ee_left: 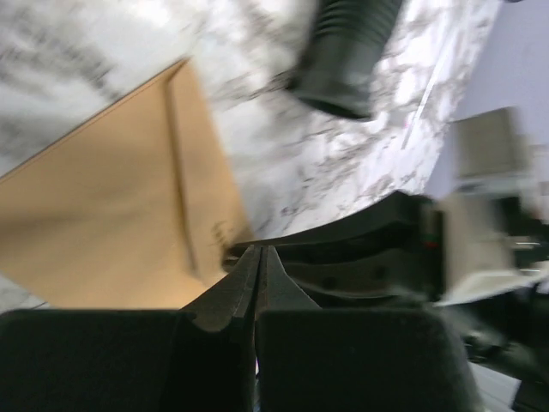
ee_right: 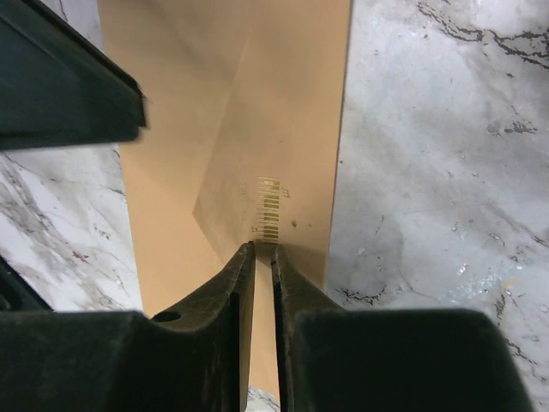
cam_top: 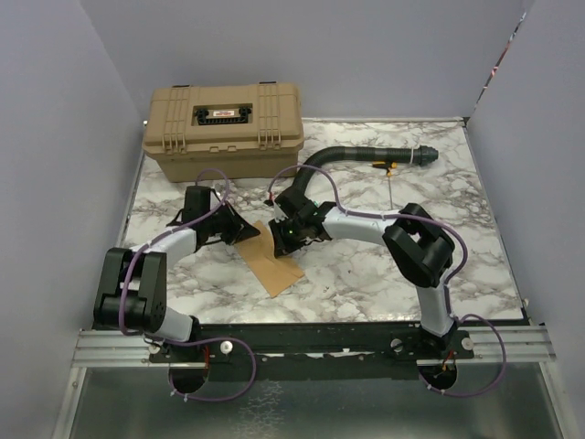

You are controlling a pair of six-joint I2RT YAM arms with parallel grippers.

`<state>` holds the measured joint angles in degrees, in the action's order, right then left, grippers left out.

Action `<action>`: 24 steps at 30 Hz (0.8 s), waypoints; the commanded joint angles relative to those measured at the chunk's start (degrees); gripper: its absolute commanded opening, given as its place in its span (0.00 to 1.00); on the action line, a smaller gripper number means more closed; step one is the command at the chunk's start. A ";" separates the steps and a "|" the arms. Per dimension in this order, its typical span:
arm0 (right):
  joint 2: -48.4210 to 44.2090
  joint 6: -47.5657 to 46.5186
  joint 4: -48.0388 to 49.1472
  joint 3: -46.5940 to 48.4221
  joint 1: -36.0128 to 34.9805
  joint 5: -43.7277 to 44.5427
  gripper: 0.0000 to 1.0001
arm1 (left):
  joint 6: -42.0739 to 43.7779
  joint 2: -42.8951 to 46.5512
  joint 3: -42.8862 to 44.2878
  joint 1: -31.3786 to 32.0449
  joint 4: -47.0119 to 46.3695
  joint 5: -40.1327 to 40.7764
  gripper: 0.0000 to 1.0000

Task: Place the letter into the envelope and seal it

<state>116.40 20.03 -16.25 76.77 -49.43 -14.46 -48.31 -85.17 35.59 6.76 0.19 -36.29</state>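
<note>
Left end effector (ee_left: 257, 256), right end effector (ee_right: 263, 253) are closed.

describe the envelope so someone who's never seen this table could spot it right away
Find the tan toolbox at the back left of the marble table. In front of it the left gripper and right gripper meet over the envelope. It is the only flat paper thing: an orange-tan rectangle lying at a slant, with a pointed flap.

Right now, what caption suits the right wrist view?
Closed right tool above the envelope flap, marble table beneath.
</note>
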 commanded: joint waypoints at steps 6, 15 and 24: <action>1.71 -8.40 -3.24 -4.37 -1.76 14.17 0.18 | 3.66 -3.87 5.76 0.57 0.24 0.55 0.00; 0.08 -8.47 -0.85 -5.01 -1.81 14.17 0.19 | 6.26 -15.66 6.22 0.75 -2.75 -0.88 0.00; 1.17 -4.38 -5.50 2.75 -1.85 13.53 0.15 | 6.04 -16.58 0.49 0.73 -0.28 4.56 0.00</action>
<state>114.28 14.59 -14.61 75.07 -52.05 -6.44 -44.86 -99.79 40.58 6.96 -4.93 -38.11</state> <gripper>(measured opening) 0.169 0.002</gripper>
